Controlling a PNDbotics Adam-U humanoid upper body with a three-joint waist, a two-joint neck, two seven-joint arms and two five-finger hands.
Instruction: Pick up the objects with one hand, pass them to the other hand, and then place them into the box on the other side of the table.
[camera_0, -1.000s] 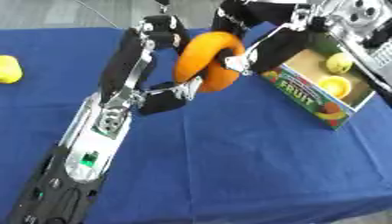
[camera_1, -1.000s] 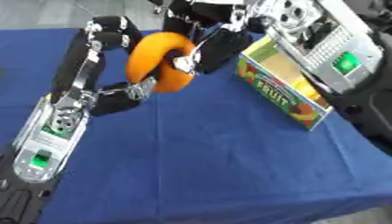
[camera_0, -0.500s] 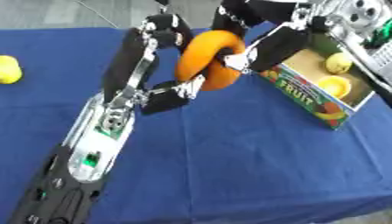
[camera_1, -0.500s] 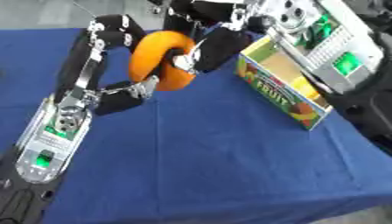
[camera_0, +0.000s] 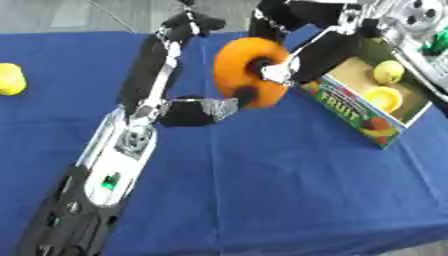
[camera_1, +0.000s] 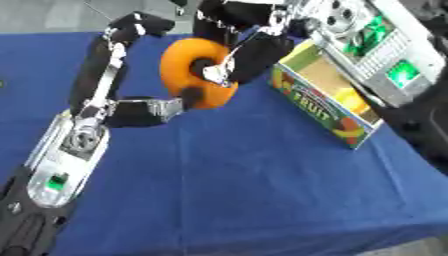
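A blue-covered surface (camera_0: 289, 200) fills most of the frame. Just above centre, a large orange ring-shaped object (camera_0: 249, 72), like a doughnut, is held up off the cloth between two black robot hands. The left hand (camera_0: 197, 110), reaching up from the lower left, has opened, with only one digit's tip still at the ring's lower left side. The right hand (camera_0: 302, 57), coming in from the upper right, has fingers hooked into the ring's hole and round its right edge. At the right of the frame stands an open cardboard box (camera_0: 350, 107), its side printed with the word "FRUIT" and fruit pictures. Inside it lie a small yellow lemon-like fruit (camera_0: 388, 71) toward the far end and a yellow rounded piece (camera_0: 383, 97) nearer the middle. At the far left edge, a yellow object (camera_0: 9, 79) rests alone on the cloth, well apart from the box.
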